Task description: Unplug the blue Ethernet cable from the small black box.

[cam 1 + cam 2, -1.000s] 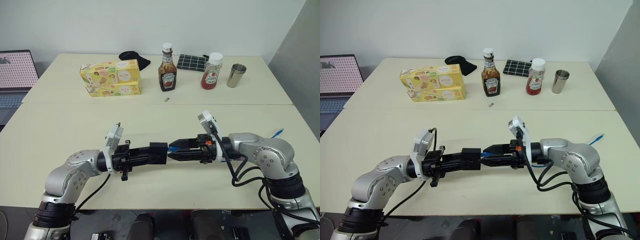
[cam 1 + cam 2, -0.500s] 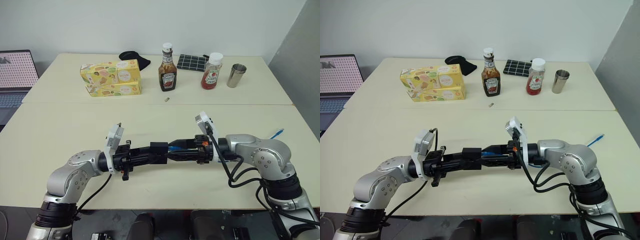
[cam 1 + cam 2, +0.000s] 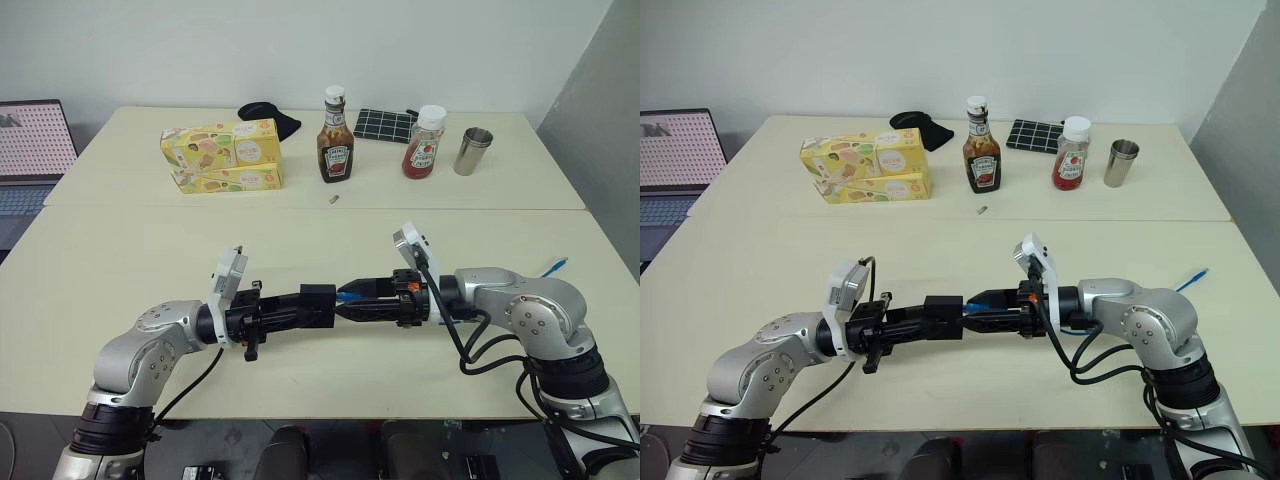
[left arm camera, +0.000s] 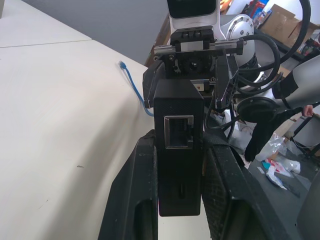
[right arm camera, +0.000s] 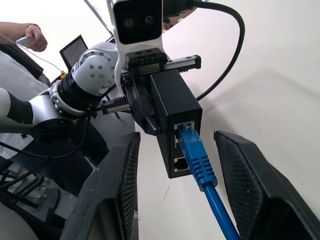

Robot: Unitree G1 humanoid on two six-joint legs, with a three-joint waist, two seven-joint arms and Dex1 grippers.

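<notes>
A broad, smooth cream table (image 3: pixel 120 260) is being shown, and every place below is being given relative to the small matte-black squarish plastic box (image 3: pixel 317 305), which is being held well above the tabletop. Well behind the box, two stacked yellow printed cardboard cartons (image 3: pixel 222 155), a dark glass sauce bottle (image 3: pixel 335 140), a red plastic ketchup bottle (image 3: pixel 424 142) and a brushed steel cup (image 3: pixel 472 150) are being seen standing.

The left gripper (image 3: pixel 300 310) is being stretched level toward the box from its left, with its ribbed black fingers (image 4: pixel 137 200) clamped tightly on the box's two sides. The right gripper (image 3: pixel 352 300) is being stretched toward the box from its right; its textured black fingers (image 5: pixel 250 185) are being kept parted on either side of the thin bright-blue Ethernet cable (image 5: pixel 200 167), without touching it.

In the right wrist view, the cable's ribbed blue plug is being shown seated in the box's upper socket. In the left wrist view, an empty square socket on the box's opposite face is being shown, and the cable's far end (image 4: pixel 131 82) is being seen lying on the table beyond the box.
</notes>
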